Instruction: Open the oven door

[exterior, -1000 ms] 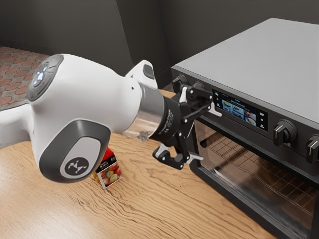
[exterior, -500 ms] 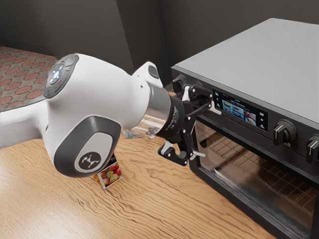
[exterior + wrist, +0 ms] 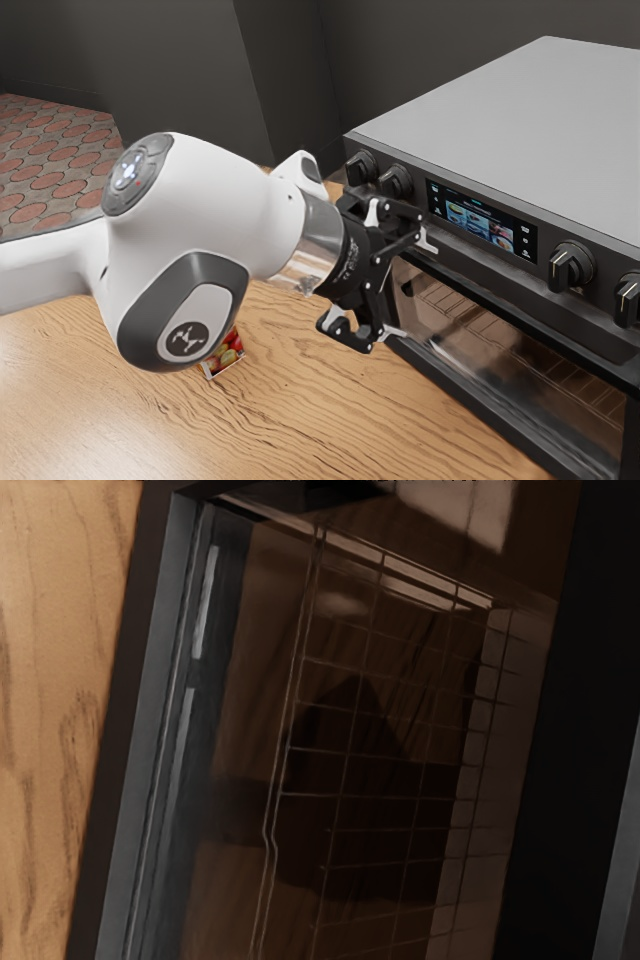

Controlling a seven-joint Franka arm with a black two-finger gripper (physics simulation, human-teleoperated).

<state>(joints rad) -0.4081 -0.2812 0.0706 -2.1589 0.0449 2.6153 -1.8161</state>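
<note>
Fingers: spread wide apart, with nothing pinched between them; one pale tip (image 3: 427, 241) is above the other in the exterior view.
Gripper: black and two-fingered (image 3: 410, 287), it points at the front of the oven (image 3: 525, 110). Whether a tip touches the oven cannot be told.
Oven door: upright across the oven's front, below the control panel, its glass (image 3: 475, 365) just beyond the gripper. In the wrist view its dark frame and brownish glass lie ahead of the hand.
Oven rack: a grid of thin wires (image 3: 350, 751) behind the glass.
Control panel: a dark strip above the door, with a lit display (image 3: 480, 222) of small food pictures. Two knobs, one at the far corner (image 3: 361, 167) and one next to it (image 3: 396, 181), sit toward the exterior view's left; two more, a middle one (image 3: 570, 267) and an end one (image 3: 628, 300), sit toward its right.
Oven top: flat, plain and gray.
Arm: white with gray parts (image 3: 215, 200), coming in from the exterior view's left.
Box: small, with red and yellow fruit printed on it (image 3: 226, 358), on the table and partly hidden behind the arm.
Table: light wood with wavy grain (image 3: 310, 410), under the arm and along the oven's front.
Room: dark gray wall (image 3: 180, 60) and reddish tiled floor (image 3: 50, 145) beyond the table.
</note>
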